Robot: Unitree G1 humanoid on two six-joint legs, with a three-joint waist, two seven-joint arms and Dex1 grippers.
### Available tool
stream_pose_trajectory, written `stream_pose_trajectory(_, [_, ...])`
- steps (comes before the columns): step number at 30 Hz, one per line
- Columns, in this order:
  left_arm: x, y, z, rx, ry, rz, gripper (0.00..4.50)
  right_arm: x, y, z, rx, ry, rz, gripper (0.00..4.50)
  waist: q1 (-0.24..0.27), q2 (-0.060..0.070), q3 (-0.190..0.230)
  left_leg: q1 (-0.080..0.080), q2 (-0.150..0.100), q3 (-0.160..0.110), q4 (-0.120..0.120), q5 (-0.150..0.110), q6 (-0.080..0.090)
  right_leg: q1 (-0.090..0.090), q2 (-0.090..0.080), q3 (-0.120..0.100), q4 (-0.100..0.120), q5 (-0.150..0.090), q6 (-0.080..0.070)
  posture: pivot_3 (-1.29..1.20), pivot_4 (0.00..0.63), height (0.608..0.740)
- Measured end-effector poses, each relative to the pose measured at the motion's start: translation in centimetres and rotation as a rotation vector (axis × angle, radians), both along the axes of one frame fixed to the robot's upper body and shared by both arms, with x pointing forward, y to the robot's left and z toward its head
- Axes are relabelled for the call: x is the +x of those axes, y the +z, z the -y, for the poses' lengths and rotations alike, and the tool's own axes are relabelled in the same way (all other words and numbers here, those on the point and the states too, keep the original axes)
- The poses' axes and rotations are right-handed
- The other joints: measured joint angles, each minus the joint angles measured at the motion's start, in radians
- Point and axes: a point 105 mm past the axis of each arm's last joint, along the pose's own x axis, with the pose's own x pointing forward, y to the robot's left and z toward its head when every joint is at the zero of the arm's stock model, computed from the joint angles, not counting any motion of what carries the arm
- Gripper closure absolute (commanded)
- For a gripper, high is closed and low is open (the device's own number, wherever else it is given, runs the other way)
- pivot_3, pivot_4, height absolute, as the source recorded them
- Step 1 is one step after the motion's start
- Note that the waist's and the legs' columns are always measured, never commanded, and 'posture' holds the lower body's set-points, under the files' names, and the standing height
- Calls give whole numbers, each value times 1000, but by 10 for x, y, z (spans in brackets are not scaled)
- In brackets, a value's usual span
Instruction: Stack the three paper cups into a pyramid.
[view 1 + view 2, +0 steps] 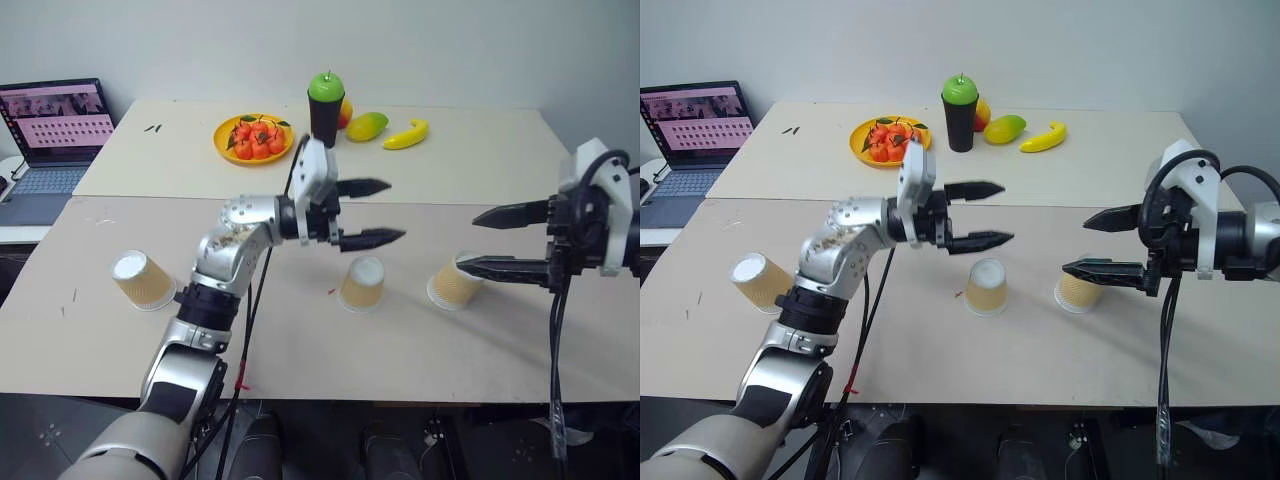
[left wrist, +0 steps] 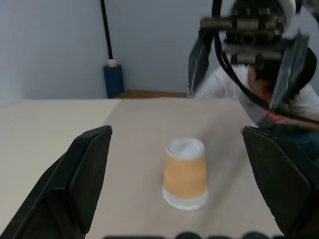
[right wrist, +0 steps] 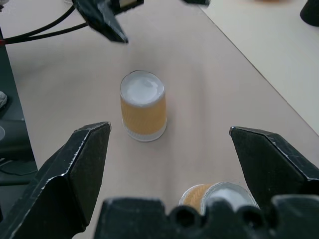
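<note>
Three tan paper cups sit on the near table. The middle cup [image 1: 362,284] stands upside down, white base up. The left cup [image 1: 142,279] stands upside down near the table's left end. The right cup [image 1: 455,283] also stands upside down, partly behind my right gripper's lower finger. My left gripper [image 1: 385,212] hovers open and empty just above and behind the middle cup, pointing right. My right gripper [image 1: 470,241] is open and empty over the right cup, pointing left. The right wrist view has the middle cup [image 3: 143,105] between the fingers, farther off.
On the far table stand a black cup with a green top [image 1: 325,108], an orange plate of small fruit [image 1: 254,138], a mango [image 1: 367,126] and a banana [image 1: 406,134]. A laptop [image 1: 55,130] sits at the far left. A person in white [image 2: 224,82] is beyond the table.
</note>
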Motion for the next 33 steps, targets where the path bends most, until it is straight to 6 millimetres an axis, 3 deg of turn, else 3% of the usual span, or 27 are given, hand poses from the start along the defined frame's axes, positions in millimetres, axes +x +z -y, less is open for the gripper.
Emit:
stream_pose_trajectory(4, [21, 37, -23, -67, 215, 25, 73, 2, 6, -6, 10, 25, 20, 0, -3, 0, 0, 0, 0, 0, 0, 0, 0, 0, 0, 0, 0, 0, 0, 0, 150, 735])
stream_pose_trajectory(8, [39, 47, -68, 11, 560, 28, 73, 10, 10, -7, 42, 36, 30, 0, -13, 0, 1, 0, 0, 0, -1, 0, 0, 0, 0, 0, 0, 0, 0, 0, 150, 735])
stream_pose_trajectory(10, [40, 52, -93, 29, 741, 2, 73, 14, 16, -6, 61, 51, 37, 0, -15, 0, 1, 0, 0, 0, 0, 0, 0, 0, 0, 0, 0, 0, 0, 0, 150, 735])
stream_pose_trajectory(14, [31, 58, -113, 22, 936, -28, 73, 17, 29, -13, 120, 129, 57, 0, -4, 0, 1, 0, 0, -1, 0, 0, 0, 0, 0, 0, 0, 0, 0, 0, 150, 735])
stream_pose_trajectory(18, [18, 51, -128, 27, 1065, -71, 73, 18, 54, -28, 227, 250, 97, 0, -6, 0, 2, 0, 0, -1, 0, 0, 0, 0, 0, 0, 1, 0, 0, 0, 150, 735])
stream_pose_trajectory(21, [9, 36, -142, 36, 1151, -137, 73, 17, 66, -32, 265, 316, 100, 0, -6, 0, 2, 0, 0, -1, -1, 0, 0, 0, 0, 0, 0, 0, 0, 0, 150, 735])
stream_pose_trajectory(26, [-7, 15, -158, 25, 1276, -181, 73, 29, 55, -40, 255, 367, 56, 0, -5, 0, 2, 0, 0, -1, 0, 0, -1, 0, 0, 0, 1, 0, 0, 0, 150, 735])
stream_pose_trajectory(33, [-35, 11, -208, -89, 1571, -154, 73, 44, 46, -48, 238, 410, 37, 0, -3, -1, 3, 0, 0, -1, 0, 0, -1, -1, 0, 0, 1, 0, 0, 0, 150, 735])
